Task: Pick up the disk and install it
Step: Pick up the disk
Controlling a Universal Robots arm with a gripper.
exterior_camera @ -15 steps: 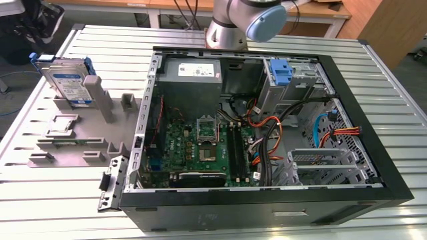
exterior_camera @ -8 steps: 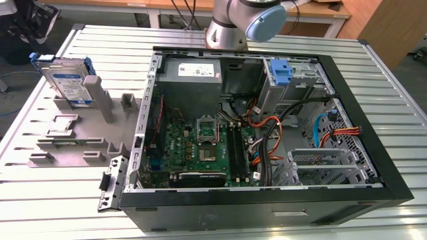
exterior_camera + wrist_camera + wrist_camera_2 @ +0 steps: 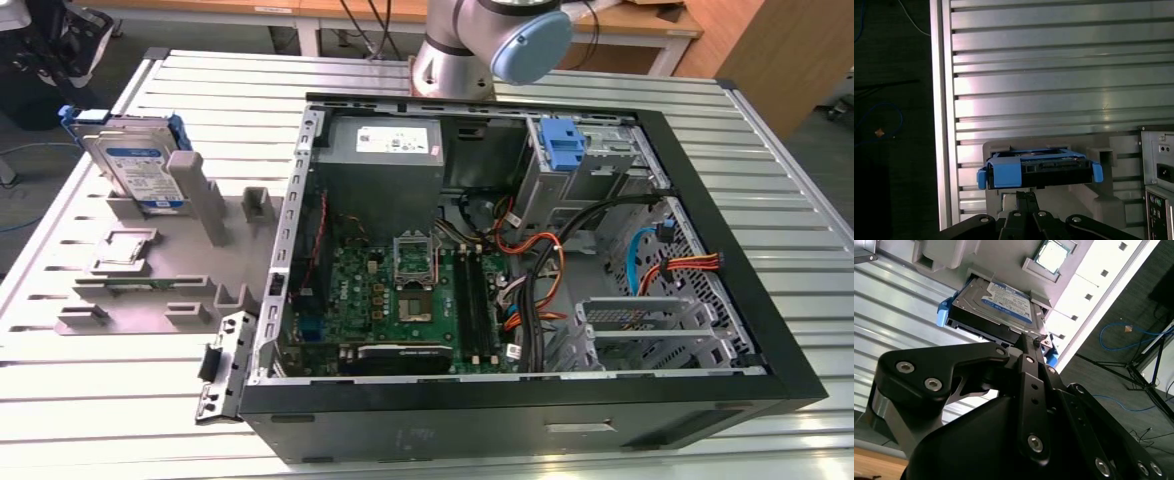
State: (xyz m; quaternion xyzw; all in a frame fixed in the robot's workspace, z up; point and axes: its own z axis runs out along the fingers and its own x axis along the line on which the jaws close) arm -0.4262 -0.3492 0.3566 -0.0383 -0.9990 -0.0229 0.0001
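In the exterior view, the disk (image 3: 138, 165) stands tilted on its edge in a grey moulded holder (image 3: 160, 270). The holder lies on the ribbed metal worktop (image 3: 107, 420) at the exterior view's left. Just beside the holder, towards the exterior view's right, the open computer case (image 3: 534, 415) lies on its side, with its board, cables and drive cages exposed. A grey power supply box (image 3: 380, 145) and a tall blue latch piece (image 3: 563, 145) sit along the case's far wall. The robot arm (image 3: 481, 45) rises behind the case.

In the second wrist view, the disk (image 3: 999, 302) shows its white-and-blue label and is framed by its blue bracket. It rests in the holder (image 3: 939, 252), close to a processor chip (image 3: 1054, 252) lying in another recess. The gripper (image 3: 1040, 340) reaches up to the near edge of the disk, its black links drawn narrow to a single tip with nothing between them. Whether the tip touches the bracket I cannot tell, as the overlap hides it.

In the first wrist view, the disk (image 3: 1039, 170) is seen end-on (blue bracket facing the camera) in the holder, with the worktop (image 3: 1054, 60) stretching behind it. The gripper (image 3: 1025, 194) sits close before the bracket's middle, fingers together.
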